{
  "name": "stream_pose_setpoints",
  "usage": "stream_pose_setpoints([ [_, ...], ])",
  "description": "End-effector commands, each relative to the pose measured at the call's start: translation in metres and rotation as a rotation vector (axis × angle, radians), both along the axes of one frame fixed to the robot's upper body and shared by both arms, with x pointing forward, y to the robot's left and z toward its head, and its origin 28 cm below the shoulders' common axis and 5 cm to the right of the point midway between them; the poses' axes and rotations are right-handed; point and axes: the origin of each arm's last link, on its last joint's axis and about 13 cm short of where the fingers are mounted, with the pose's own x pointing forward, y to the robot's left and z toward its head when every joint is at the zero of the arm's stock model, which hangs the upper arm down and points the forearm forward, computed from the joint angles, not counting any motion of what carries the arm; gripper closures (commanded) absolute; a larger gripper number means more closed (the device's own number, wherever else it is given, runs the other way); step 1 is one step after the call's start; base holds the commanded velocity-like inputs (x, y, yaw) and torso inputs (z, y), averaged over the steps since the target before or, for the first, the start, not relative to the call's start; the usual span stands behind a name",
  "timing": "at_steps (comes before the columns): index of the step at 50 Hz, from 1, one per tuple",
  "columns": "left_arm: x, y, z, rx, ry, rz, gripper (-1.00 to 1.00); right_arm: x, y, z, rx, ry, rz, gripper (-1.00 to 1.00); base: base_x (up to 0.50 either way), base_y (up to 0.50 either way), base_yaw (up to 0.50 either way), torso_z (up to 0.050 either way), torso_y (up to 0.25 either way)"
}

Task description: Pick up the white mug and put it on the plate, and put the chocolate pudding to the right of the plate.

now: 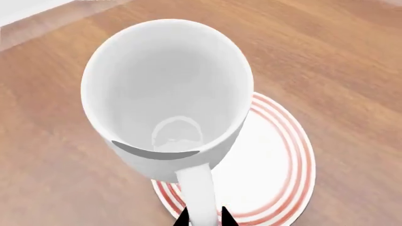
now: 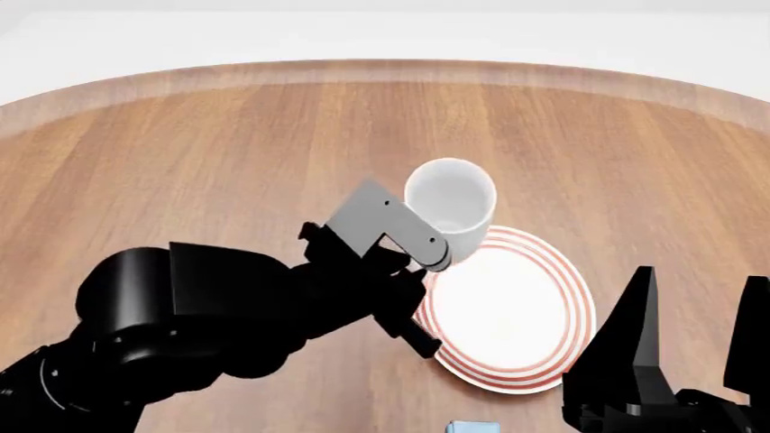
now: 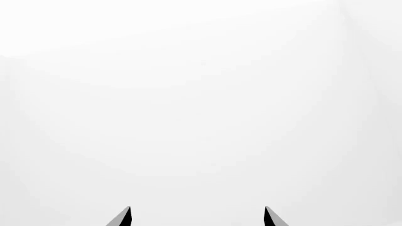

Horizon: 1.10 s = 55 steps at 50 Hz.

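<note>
My left gripper (image 1: 205, 219) is shut on the loop handle of the white mug (image 1: 166, 94), its dark fingertips on either side of the handle. In the head view the white mug (image 2: 452, 203) is held open side up over the far-left rim of the red-ringed plate (image 2: 517, 316); I cannot tell whether it touches the plate (image 1: 276, 160). A light blue corner of the chocolate pudding (image 2: 470, 427) shows at the near edge, in front of the plate. My right gripper (image 2: 701, 276) stands open to the right of the plate, fingers pointing up, holding nothing.
The wooden table (image 2: 241, 144) stretches away to a curved far edge with a pale floor beyond. The right wrist view shows only a blank white background between the right gripper (image 3: 196, 209) fingertips. My left arm (image 2: 205, 316) covers the near-left part of the table.
</note>
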Motion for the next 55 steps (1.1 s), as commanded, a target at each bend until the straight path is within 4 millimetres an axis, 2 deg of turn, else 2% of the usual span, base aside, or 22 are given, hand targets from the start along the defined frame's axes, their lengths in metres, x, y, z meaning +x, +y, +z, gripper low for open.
stream_pose_setpoints([
  [1,0.004,-0.019,0.003,-0.061,0.011,-0.059,1.00,-0.001,-0.001,0.001,-0.025,-0.018,-0.007,-1.00,0.00,0.00,0.00,0.000,0.000],
  [7,0.004,-0.027,0.004,-0.062,0.016,-0.064,1.00,0.000,-0.001,0.000,-0.023,-0.015,-0.010,-1.00,0.00,0.00,0.00,0.000,0.000],
  [22,0.010,-0.051,-0.028,-0.109,0.136,-0.034,1.00,-0.002,-0.002,0.003,-0.016,-0.024,-0.004,-1.00,0.00,0.00,0.00,0.000,0.000],
  [41,0.018,-0.070,-0.034,-0.099,0.183,-0.051,1.00,-0.009,-0.005,0.011,-0.009,-0.050,-0.004,-1.00,0.00,0.00,0.00,0.000,0.001],
  [55,0.024,-0.078,-0.031,-0.087,0.177,-0.053,1.00,-0.011,-0.008,0.012,-0.005,-0.056,-0.007,-1.00,0.00,0.00,0.00,0.000,0.000],
])
